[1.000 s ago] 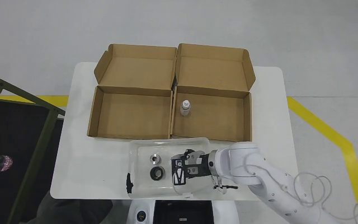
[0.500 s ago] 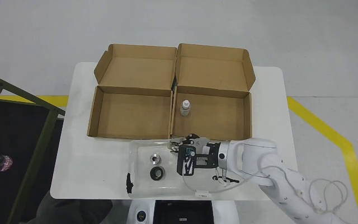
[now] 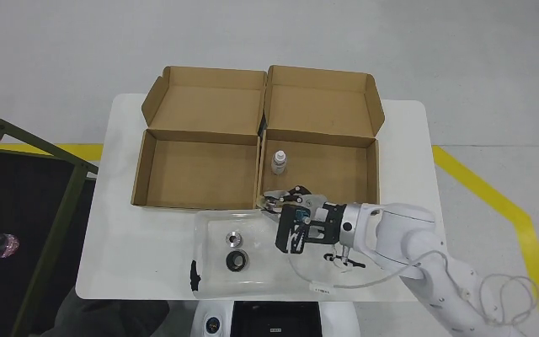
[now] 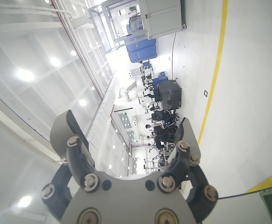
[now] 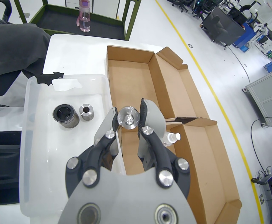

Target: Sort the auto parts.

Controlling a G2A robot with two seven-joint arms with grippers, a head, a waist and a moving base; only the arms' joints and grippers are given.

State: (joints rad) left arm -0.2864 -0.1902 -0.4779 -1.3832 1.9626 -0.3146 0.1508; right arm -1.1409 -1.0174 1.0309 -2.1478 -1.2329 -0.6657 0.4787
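steel flanged part (image 5: 125,117) sits pinched in the right gripper (image 5: 128,118), above the clear bin's (image 5: 31,89) 1 o'clock rim, so this looks like the carry step. next move, probably: on toward 12 o'clock over a cardboard box (image 3: 337,179), then release. left gripper (image 4: 127,127) gapes wide, empty.

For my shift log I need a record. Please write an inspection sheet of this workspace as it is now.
Surface: white table, carrying the open left box, right box and a clear bin.
Job's things: round metal part in the right gripper; bearing sleeve and small bushing in the clear bin; white spray bottle in the right box.
Clutter: black scrap at the bin's corner.
Grippers: right gripper shut on the round metal part, over the bin's edge beside the boxes; left gripper open, holding nothing.
Cables: white cable looping beside the right arm.
Surroundings: green cart with a pink bottle; yellow floor line.
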